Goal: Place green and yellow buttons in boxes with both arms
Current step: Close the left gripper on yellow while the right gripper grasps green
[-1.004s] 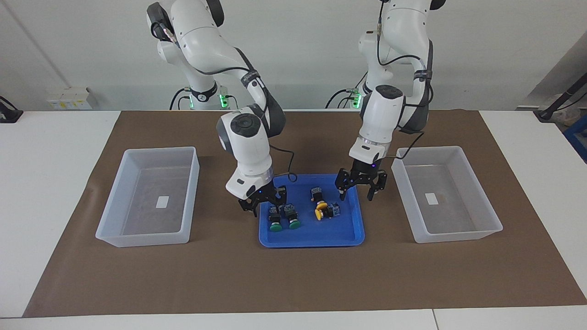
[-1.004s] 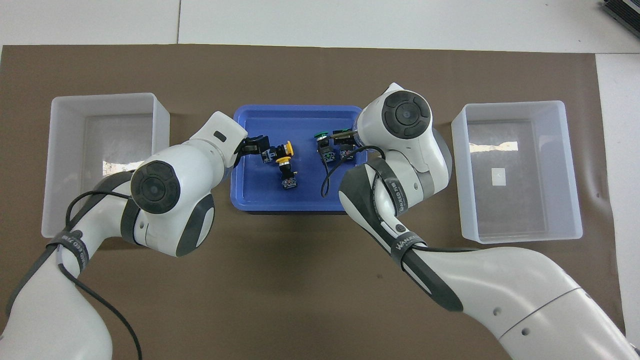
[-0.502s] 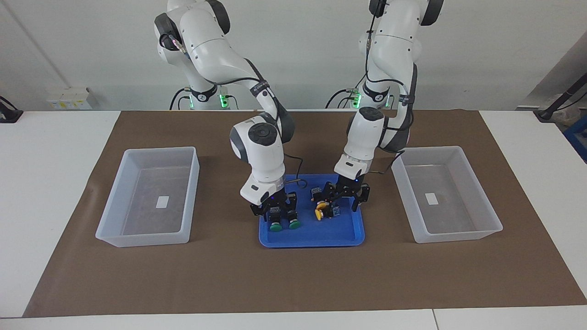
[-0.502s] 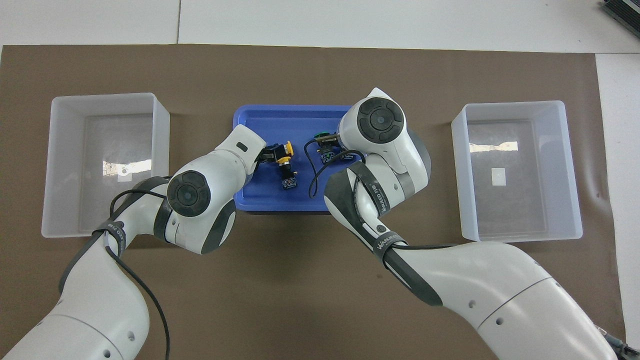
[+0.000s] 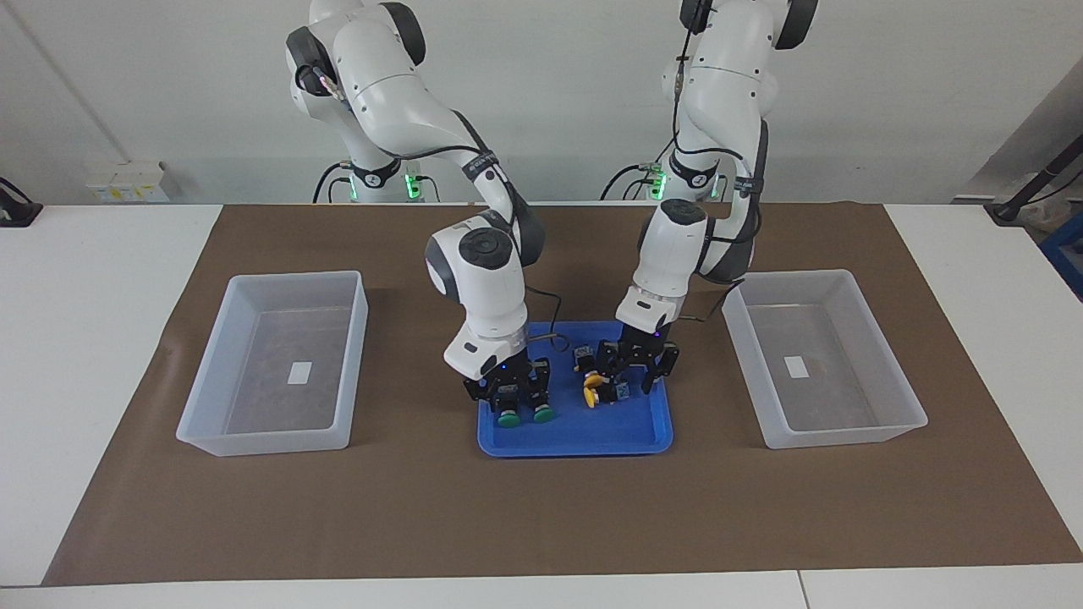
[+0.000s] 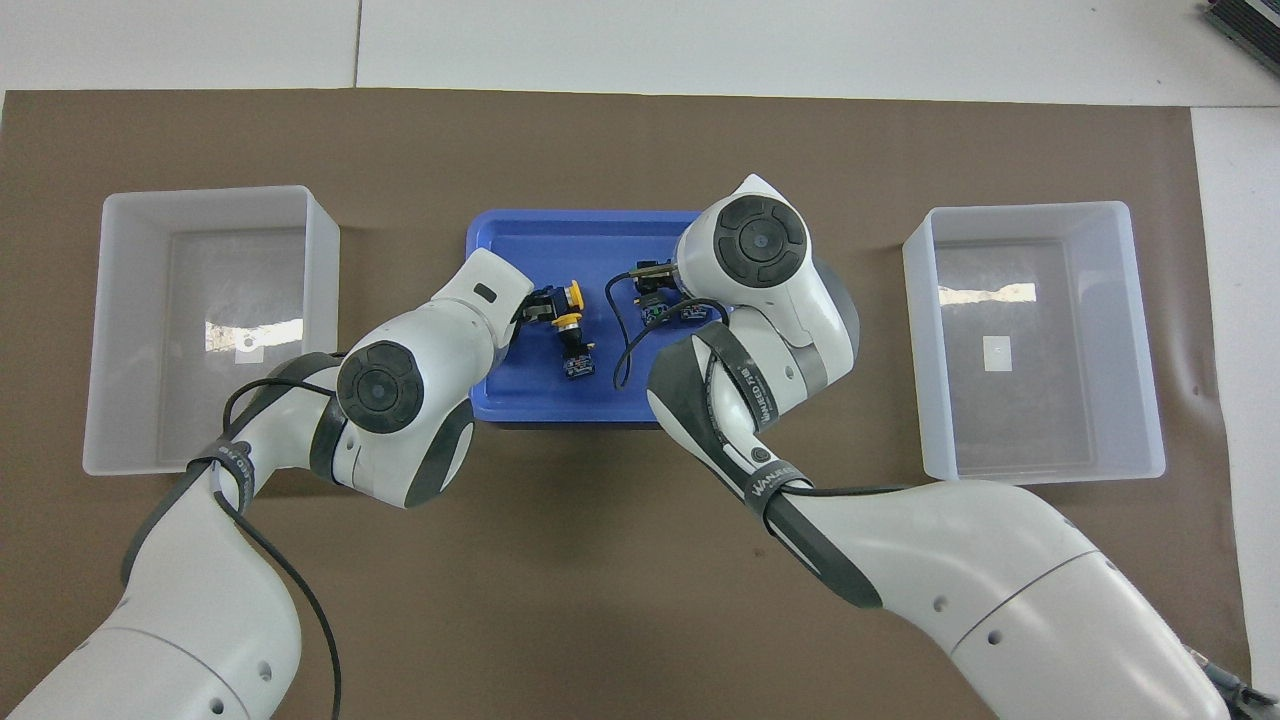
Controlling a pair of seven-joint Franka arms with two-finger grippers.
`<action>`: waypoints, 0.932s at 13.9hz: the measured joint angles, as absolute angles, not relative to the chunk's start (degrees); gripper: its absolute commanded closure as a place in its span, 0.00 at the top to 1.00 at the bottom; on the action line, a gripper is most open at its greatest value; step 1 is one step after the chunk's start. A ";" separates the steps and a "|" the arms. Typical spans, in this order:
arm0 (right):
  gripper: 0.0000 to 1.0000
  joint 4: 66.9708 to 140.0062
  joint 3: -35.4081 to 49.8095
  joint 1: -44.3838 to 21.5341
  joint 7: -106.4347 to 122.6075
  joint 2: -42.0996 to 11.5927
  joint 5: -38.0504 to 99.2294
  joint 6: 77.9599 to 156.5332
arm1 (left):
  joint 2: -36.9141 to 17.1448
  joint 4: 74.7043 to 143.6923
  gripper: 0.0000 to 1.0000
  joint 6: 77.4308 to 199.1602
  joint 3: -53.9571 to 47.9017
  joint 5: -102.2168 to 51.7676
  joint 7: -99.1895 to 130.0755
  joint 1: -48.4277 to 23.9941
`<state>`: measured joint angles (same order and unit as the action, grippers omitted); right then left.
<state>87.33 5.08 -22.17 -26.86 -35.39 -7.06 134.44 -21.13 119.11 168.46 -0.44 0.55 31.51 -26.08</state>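
Translucent white plastic made both boxes; the one toward the right arm's end (image 5: pixel 272 359) held no button. Beside it, in the blue tray (image 5: pixel 575 436) on the desk, the right gripper (image 5: pixel 508 391) stood low around a green button (image 5: pixel 508 409), its twin (image 5: pixel 539 406) close beside it; whether the fingers had closed, I cannot tell. A closing finger could catch the twin. The left gripper (image 5: pixel 630 370) reached the crossed yellow buttons (image 5: pixel 602 385), grip also unclear; lifting one might drag the other. The second box (image 5: pixel 825 359) waited beside.
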 measured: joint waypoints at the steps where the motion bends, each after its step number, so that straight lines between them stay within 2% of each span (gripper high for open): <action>1: 0.65 87.45 5.08 -22.17 -26.89 -35.50 -7.27 134.44 | -21.10 118.92 0.45 168.64 -0.47 0.55 31.58 -26.15; 6: 0.57 88.46 5.08 -22.17 -28.42 -35.76 -8.05 134.44 | -20.95 118.76 0.06 168.73 -0.40 0.55 31.63 -26.33; 7: 0.50 88.55 5.09 -22.20 -29.20 -35.75 -8.08 134.45 | -20.86 118.77 0.01 168.68 -0.37 0.55 31.63 -26.35; 9: 0.37 88.82 5.10 -22.42 -30.01 -35.75 -8.18 134.45 | -20.87 118.75 0.00 168.68 -0.33 0.55 31.64 -26.35; 11: 0.08 89.04 5.09 -22.60 -30.31 -35.70 -8.34 134.46 | -20.99 118.26 0.00 168.63 -0.07 0.55 31.64 -26.33; 12: 0.00 89.05 5.09 -22.76 -30.92 -35.66 -8.37 134.46 | -21.24 117.38 0.00 168.24 0.15 0.55 31.64 -26.23; 13: 0.00 89.06 5.10 -22.98 -31.62 -35.64 -8.43 134.46 | -21.50 115.85 0.00 166.77 0.29 0.55 31.64 -25.95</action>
<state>89.06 5.10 -22.98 -31.62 -35.64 -8.43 134.46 -21.50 115.85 166.77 0.29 0.55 31.64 -25.95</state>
